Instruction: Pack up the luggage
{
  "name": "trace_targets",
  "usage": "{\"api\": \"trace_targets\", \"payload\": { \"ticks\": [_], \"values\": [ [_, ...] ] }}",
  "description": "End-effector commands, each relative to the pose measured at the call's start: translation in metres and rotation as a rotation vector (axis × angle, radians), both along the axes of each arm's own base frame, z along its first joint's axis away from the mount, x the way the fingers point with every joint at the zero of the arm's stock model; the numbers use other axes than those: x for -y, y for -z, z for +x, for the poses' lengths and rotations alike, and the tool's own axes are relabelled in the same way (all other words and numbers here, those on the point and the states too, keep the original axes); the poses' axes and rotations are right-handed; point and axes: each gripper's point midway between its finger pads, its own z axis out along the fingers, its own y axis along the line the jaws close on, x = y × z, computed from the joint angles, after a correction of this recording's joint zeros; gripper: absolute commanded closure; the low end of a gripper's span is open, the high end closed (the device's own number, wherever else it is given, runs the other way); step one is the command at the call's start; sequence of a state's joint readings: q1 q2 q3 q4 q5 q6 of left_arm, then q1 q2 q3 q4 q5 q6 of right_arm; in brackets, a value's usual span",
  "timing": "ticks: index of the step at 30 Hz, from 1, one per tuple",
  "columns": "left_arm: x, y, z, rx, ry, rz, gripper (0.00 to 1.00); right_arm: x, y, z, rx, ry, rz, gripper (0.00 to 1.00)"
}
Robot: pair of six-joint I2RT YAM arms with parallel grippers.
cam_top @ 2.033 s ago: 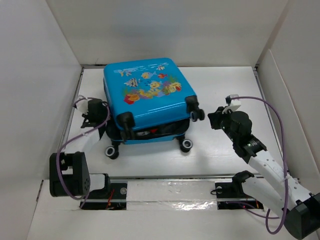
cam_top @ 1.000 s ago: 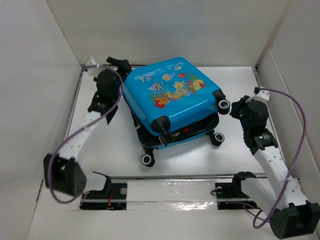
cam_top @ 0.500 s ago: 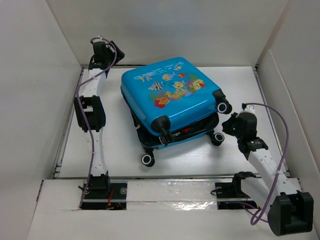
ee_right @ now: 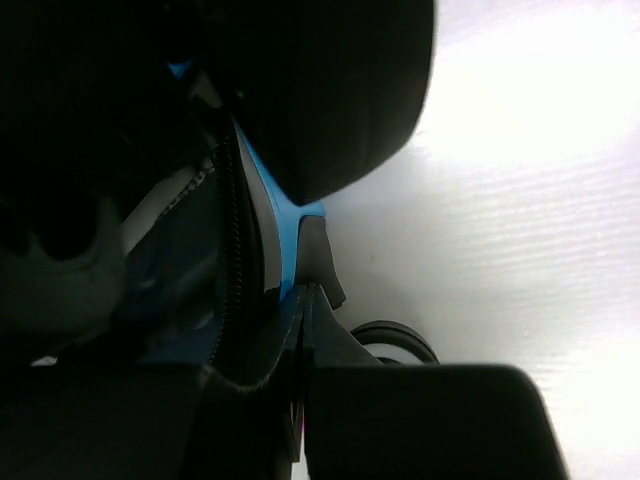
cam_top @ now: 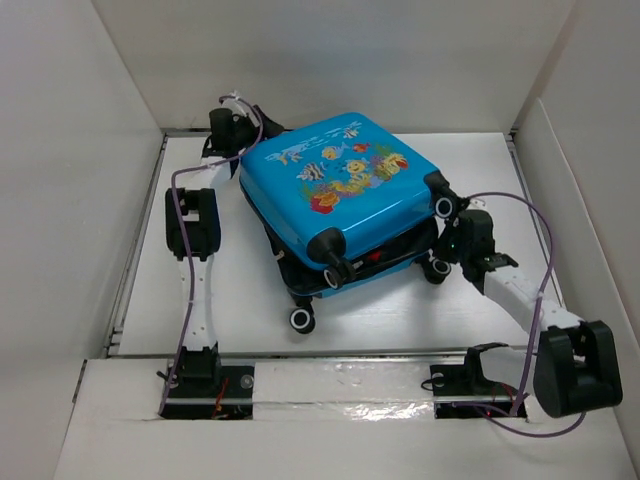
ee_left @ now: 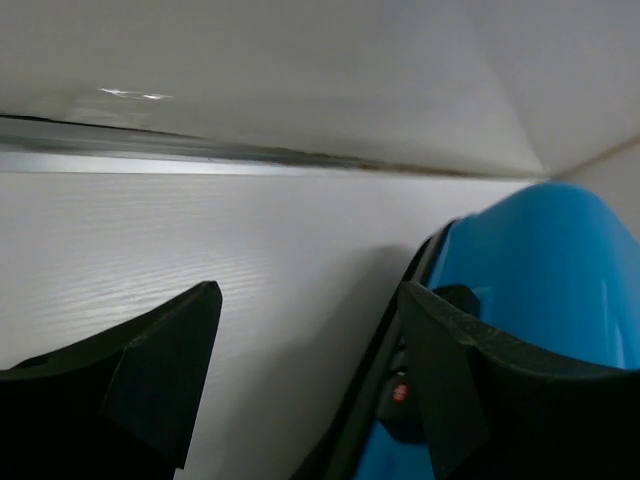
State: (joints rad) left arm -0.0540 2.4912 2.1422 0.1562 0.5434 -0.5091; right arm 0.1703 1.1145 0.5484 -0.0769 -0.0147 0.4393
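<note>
The luggage (cam_top: 340, 190), bright blue with a fish print, lies flat in the middle of the table with its lid slightly ajar. Something red (cam_top: 375, 256) shows in the gap, and the black wheels (cam_top: 301, 320) point toward me. My left gripper (cam_top: 258, 128) is at its back left corner, open. In the left wrist view that gripper (ee_left: 310, 365) has table between its fingers and the luggage (ee_left: 545, 280) beside its right finger. My right gripper (cam_top: 447, 222) is shut at the wheel corner on the right. In the right wrist view its (ee_right: 310, 300) closed tips meet the luggage's blue rim (ee_right: 275, 235) by the zip, above a wheel (ee_right: 392, 342).
White walls enclose the table: a back wall (cam_top: 330, 60), a left wall (cam_top: 60, 200) and a right wall (cam_top: 590, 200). A metal strip (ee_left: 200, 157) runs along the foot of the back wall. A raised ledge (cam_top: 330, 385) with the arm bases runs along the near edge.
My left gripper swung from the luggage's left side over to the luggage's back corner. My right gripper moved up against the wheel corner. The luggage shifted slightly right.
</note>
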Motion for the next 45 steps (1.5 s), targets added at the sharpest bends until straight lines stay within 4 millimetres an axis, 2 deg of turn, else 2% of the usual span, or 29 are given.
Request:
{"api": "trace_targets", "payload": {
  "ticks": [1,2,3,4,6,7,9,10,11,12,13,14,16,17,19,20,21,22,23,25,27,28,30,35,40,41,43,44,45],
  "values": [
    [0.01,0.01,-0.04,0.047,0.103,-0.091,0.31,-0.029,-0.079,0.06,0.261,-0.107,0.035,1.0],
    [0.003,-0.029,-0.05,0.136,0.042,-0.103,0.32,-0.032,-0.07,0.07,0.232,-0.114,0.028,1.0],
    [0.0,-0.034,-0.063,0.166,0.015,-0.128,0.33,-0.036,-0.091,0.085,0.273,-0.128,0.029,1.0],
    [-0.003,-0.015,-0.087,0.17,-0.014,-0.159,0.33,-0.04,-0.092,0.092,0.267,-0.155,0.024,1.0],
    [0.002,-0.04,-0.114,0.2,-0.05,-0.247,0.34,-0.051,-0.088,0.11,0.251,-0.184,0.029,1.0],
    [-0.003,-0.02,-0.135,0.174,-0.087,-0.257,0.35,-0.063,-0.108,0.122,0.297,-0.218,0.045,1.0],
    [-0.009,-0.033,-0.157,0.174,-0.203,-0.312,0.37,-0.083,-0.099,0.135,0.272,-0.274,0.055,1.0],
    [-0.001,-0.012,-0.184,0.139,-0.216,-0.324,0.38,-0.101,-0.119,0.146,0.312,-0.319,0.066,1.0],
    [-0.004,-0.024,-0.197,0.17,-0.25,-0.346,0.38,-0.112,-0.12,0.15,0.306,-0.354,0.068,1.0],
    [-0.001,-0.029,-0.209,0.192,-0.249,-0.361,0.38,-0.122,-0.1,0.154,0.241,-0.39,0.059,1.0],
    [0.007,-0.007,-0.233,0.138,-0.245,-0.341,0.38,-0.132,-0.119,0.167,0.283,-0.423,0.048,1.0],
    [0.005,-0.017,-0.244,0.166,-0.271,-0.343,0.38,-0.146,-0.119,0.169,0.279,-0.454,0.049,1.0],
    [0.008,0.002,-0.277,0.128,-0.289,-0.31,0.38,-0.163,-0.095,0.176,0.209,-0.508,0.059,1.0],
    [0.017,-0.013,-0.291,0.165,-0.296,-0.316,0.38,-0.171,-0.117,0.19,0.251,-0.521,0.076,1.0],
    [0.019,0.005,-0.317,0.134,-0.309,-0.246,0.38,-0.192,-0.095,0.195,0.178,-0.588,0.108,1.0],
    [0.025,-0.008,-0.329,0.163,-0.31,-0.245,0.38,-0.203,-0.097,0.197,0.171,-0.612,0.115,1.0],
    [0.025,-0.006,-0.335,0.154,-0.323,-0.233,0.38,-0.217,-0.123,0.204,0.22,-0.641,0.124,1.0],
    [0.021,0.011,-0.347,0.105,-0.33,-0.19,0.38,-0.224,-0.121,0.202,0.2,-0.661,0.126,1.0],
    [0.017,-0.004,-0.354,0.145,-0.345,-0.214,0.38,-0.233,-0.115,0.205,0.186,-0.675,0.129,0.99],
    [0.021,0.008,-0.375,0.118,-0.32,-0.186,0.38,-0.254,-0.14,0.203,0.212,-0.735,0.148,0.97],
    [0.024,-0.005,-0.39,0.151,-0.297,-0.208,0.37,-0.269,-0.135,0.198,0.173,-0.783,0.163,0.93],
    [0.023,0.005,-0.396,0.127,-0.29,-0.183,0.37,-0.278,-0.159,0.198,0.224,-0.821,0.164,0.88],
    [0.018,-0.004,-0.402,0.15,-0.304,-0.197,0.37,-0.283,-0.167,0.195,0.228,-0.83,0.147,0.84],
    [0.005,-0.016,-0.405,0.173,-0.346,-0.176,0.35,-0.283,-0.194,0.186,0.312,-0.794,0.157,0.47],
    [-0.009,-0.042,-0.4,0.18,-0.421,-0.15,0.33,-0.259,-0.238,0.182,0.401,-0.759,0.106,0.32],
    [-0.016,-0.044,-0.399,0.182,-0.462,-0.144,0.33,-0.247,-0.264,0.175,0.449,-0.74,0.097,0.31],
    [-0.026,-0.035,-0.399,0.124,-0.524,-0.139,0.35,-0.235,-0.276,0.168,0.484,-0.722,0.085,0.3],
    [-0.035,-0.027,-0.398,0.096,-0.574,-0.126,0.39,-0.221,-0.305,0.155,0.547,-0.709,0.083,0.3],
    [-0.046,-0.024,-0.396,0.082,-0.616,-0.119,0.41,-0.217,-0.296,0.149,0.544,-0.706,0.083,0.3]
  ]
}}
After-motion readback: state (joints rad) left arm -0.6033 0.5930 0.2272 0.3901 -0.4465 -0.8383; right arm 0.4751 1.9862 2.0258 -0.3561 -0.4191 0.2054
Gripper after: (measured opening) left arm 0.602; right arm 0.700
